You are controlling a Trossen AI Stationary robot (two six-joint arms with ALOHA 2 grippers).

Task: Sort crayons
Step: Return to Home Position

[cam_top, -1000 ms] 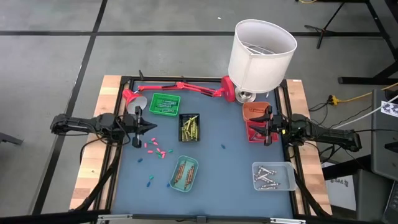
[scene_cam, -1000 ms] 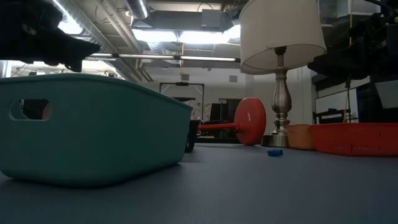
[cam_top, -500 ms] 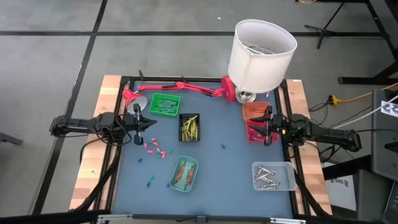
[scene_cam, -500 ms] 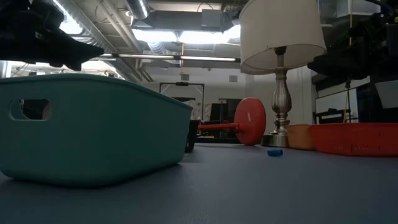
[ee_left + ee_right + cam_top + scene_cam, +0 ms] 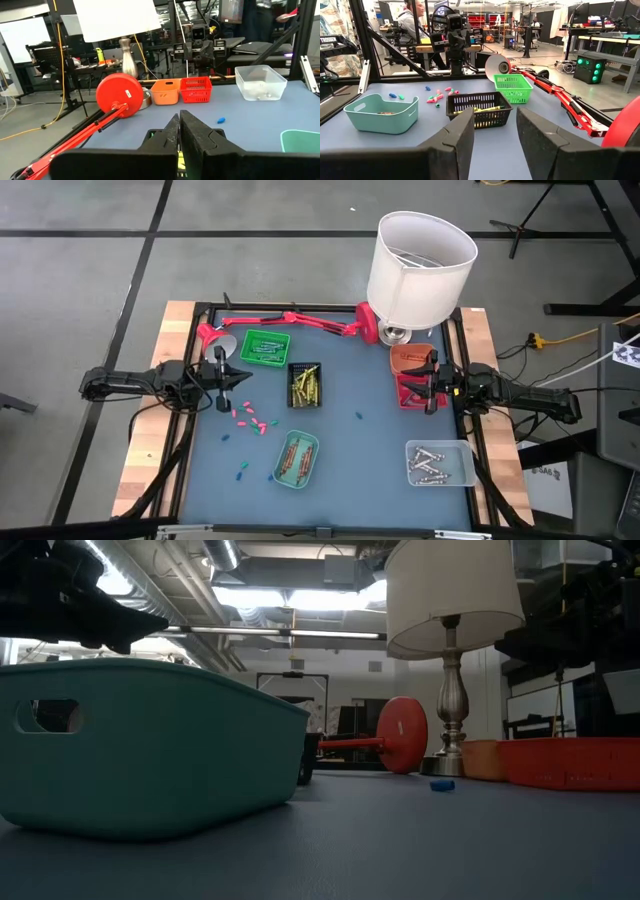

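At the left edge: my left claw is sitting pinched together with nothing in it; over the last second it is barely creeping, and both the high and low views are showing a slight shift.
Meaning: I am reading that as the arm settling at home rather than reaching again, though the sorting is looking unfinished.
At the right edge: my right claw is waiting above the red bin, spread apart and carrying nothing, not moving since a second ago.
Crayons: pink ones are lying loose just beside the left claw, toward the teal bin; blue ones are lying nearer the left edge and one is sitting mid-table; none are shifting.
Around: the black bin, green bin and clear bin are holding sorted pieces.
In the way: the lamp is crowding the back right corner and a red lamp arm is running along the back edge; I am judging the path from left claw to the pink ones clear.
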